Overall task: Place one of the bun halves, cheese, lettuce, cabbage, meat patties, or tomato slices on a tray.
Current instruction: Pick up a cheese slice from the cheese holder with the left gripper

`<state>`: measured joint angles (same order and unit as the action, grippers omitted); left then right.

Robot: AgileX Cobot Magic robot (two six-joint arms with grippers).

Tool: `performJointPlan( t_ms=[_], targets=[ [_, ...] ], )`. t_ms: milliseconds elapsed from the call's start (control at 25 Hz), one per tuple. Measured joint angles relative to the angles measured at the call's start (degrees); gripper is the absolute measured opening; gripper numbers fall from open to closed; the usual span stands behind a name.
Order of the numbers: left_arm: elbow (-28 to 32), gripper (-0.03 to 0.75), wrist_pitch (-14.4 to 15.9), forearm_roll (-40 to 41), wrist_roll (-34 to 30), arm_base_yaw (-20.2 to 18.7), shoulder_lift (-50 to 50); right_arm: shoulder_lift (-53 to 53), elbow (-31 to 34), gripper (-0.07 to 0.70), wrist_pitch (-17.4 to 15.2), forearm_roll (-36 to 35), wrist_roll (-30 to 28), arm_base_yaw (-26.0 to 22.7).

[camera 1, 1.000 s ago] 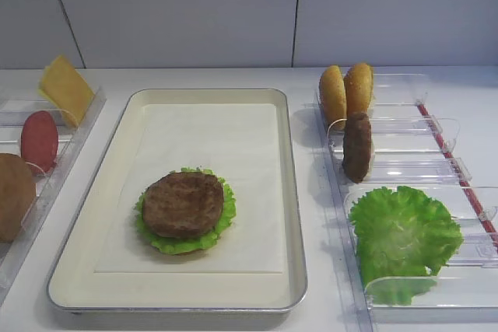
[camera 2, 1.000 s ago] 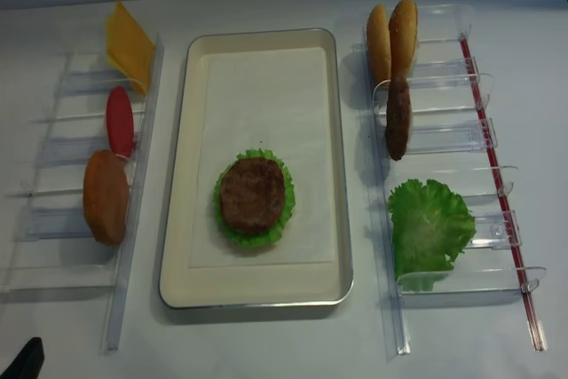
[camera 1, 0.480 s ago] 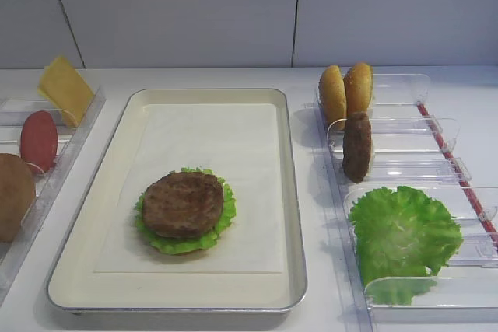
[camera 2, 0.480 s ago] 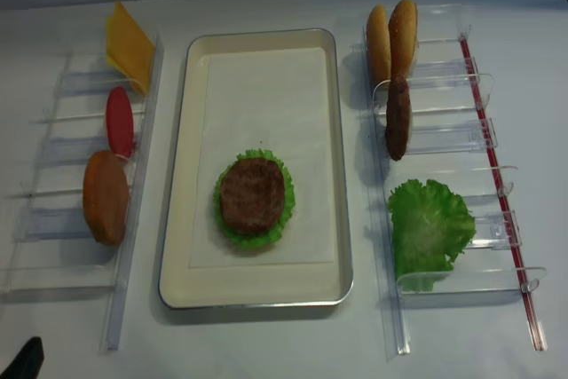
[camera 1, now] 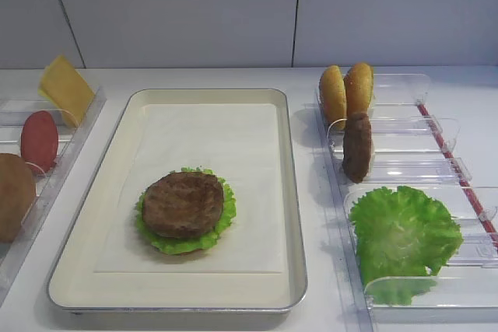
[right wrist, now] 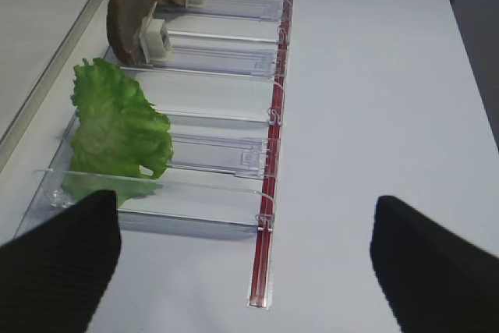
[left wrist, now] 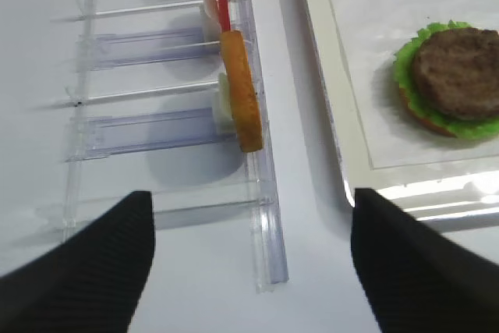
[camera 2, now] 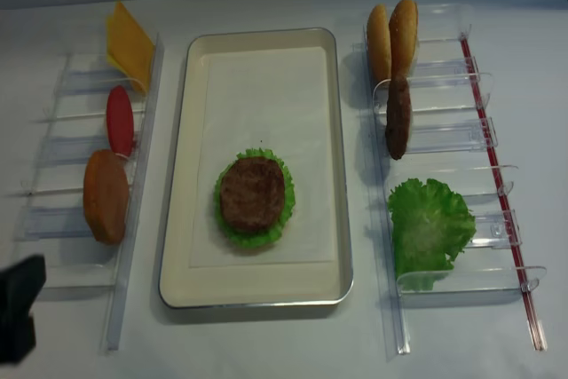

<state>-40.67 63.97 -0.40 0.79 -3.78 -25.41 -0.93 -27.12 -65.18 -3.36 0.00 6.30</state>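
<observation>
On the white tabletop (camera 2: pixel 266 343) sits the tray (camera 2: pixel 175 175), lined with white paper. Toward its near end a meat patty (camera 2: pixel 253 194) lies flat on a leaf of lettuce (camera 2: pixel 224 224), with a bun half just peeking out beneath in the left wrist view.

To the left of the tray runs a clear plastic rack (camera 2: pixel 133 246). In it the cheese (camera 2: pixel 130 45) leans at the far end, a tomato slice (camera 2: pixel 120 120) stands on edge next, and a bun half (camera 2: pixel 106 196) stands nearest.

To the right, another clear rack (camera 2: pixel 444 144) holds two bun halves (camera 2: pixel 393 37) upright at the far end, a second patty (camera 2: pixel 398 117) on edge in front of them, and a loose lettuce leaf (camera 2: pixel 430 226) nearest.

The left gripper (left wrist: pixel 249 259) hovers high over the near end of the left rack, its jaws spread wide and holding nothing. The right gripper (right wrist: pixel 245 259) hangs short of the near end of the right rack, jaws likewise apart and empty.
</observation>
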Motion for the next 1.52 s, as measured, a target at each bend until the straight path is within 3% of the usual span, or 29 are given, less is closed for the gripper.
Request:
performJointPlan(
  t_ms=[360,520,720,1000,1200,1520],
  targets=[
    [-15.83,0.509,-6.36,-1.51,-1.26,0.0,-26.81,0.0,0.0,0.647,0.0,0.0,0.0,0.0],
    [-24.5,0.505,-7.21,-1.51,-2.18,0.0,-39.2,0.0,0.0,0.647,0.0,0.0,0.0,0.0],
    [-35.6,0.447,-7.78,-0.16,-2.54,0.37,-53.2,0.0,0.0,0.647,0.0,0.0,0.0,0.0],
    [-50.02,0.426,-7.93,-5.09,-5.88,6.08,-68.47,0.0,0.0,0.647,0.0,0.09,0.0,0.0],
    [-53.22,0.424,-10.87,-13.59,-12.59,9.31,-75.34,0.0,0.0,0.647,0.0,0.09,0.0,0.0],
    [-53.22,0.424,-15.77,-17.68,-17.94,9.55,-82.12,0.0,0.0,0.647,0.0,0.09,0.0,0.0]
  ],
)
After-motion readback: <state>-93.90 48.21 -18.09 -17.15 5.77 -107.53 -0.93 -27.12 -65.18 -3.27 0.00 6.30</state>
